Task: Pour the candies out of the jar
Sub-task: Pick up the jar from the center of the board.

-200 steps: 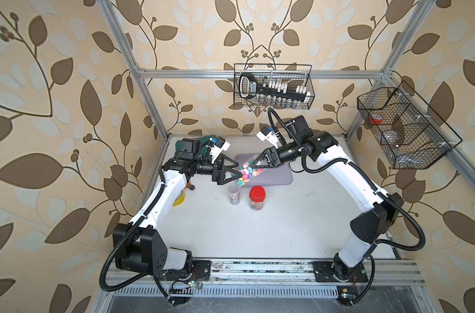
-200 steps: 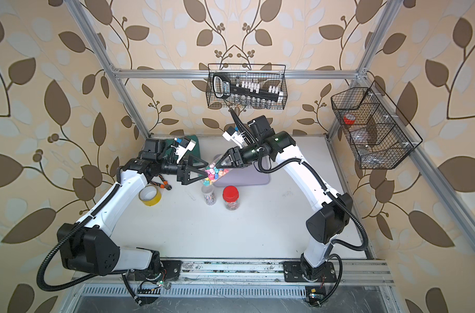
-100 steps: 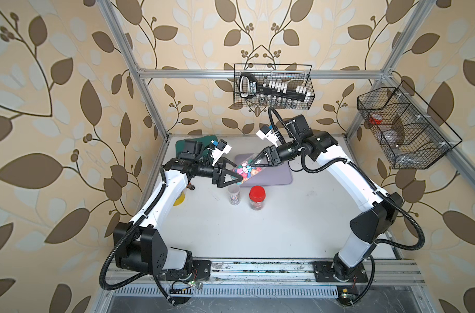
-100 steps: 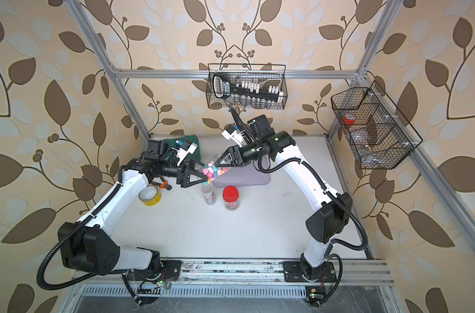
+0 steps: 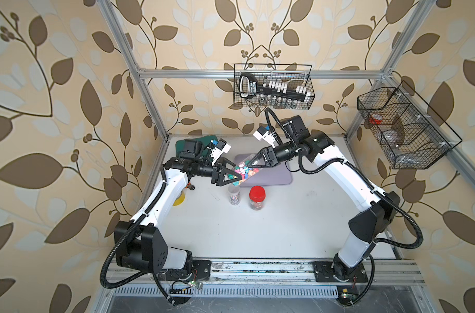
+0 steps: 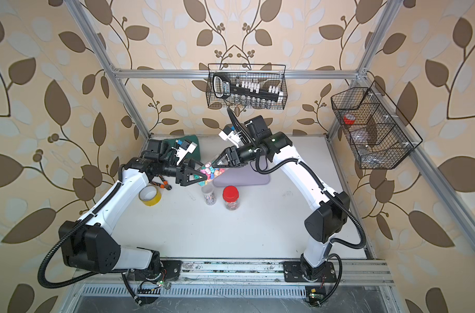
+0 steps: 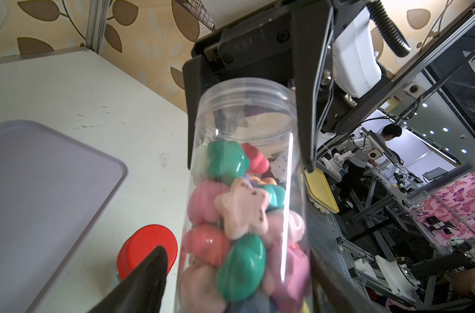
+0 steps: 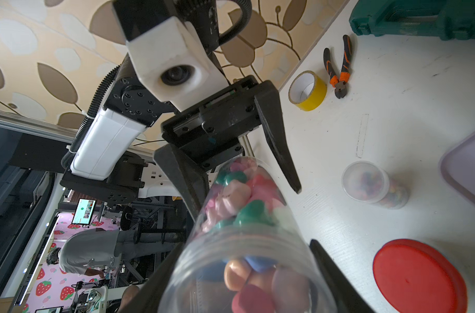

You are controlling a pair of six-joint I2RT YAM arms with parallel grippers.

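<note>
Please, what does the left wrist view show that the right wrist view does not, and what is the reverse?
Only the left wrist view: the right gripper from the front, base to tips, jaws on either side of the threaded end of the jar, and the right arm's white link behind it.
Only the right wrist view: the left gripper with its wrist camera, the yellow tape roll, the pliers, the green case, the small clear jar.
Both: the jar of candies, the red lid, the purple tray, the white table.
</note>
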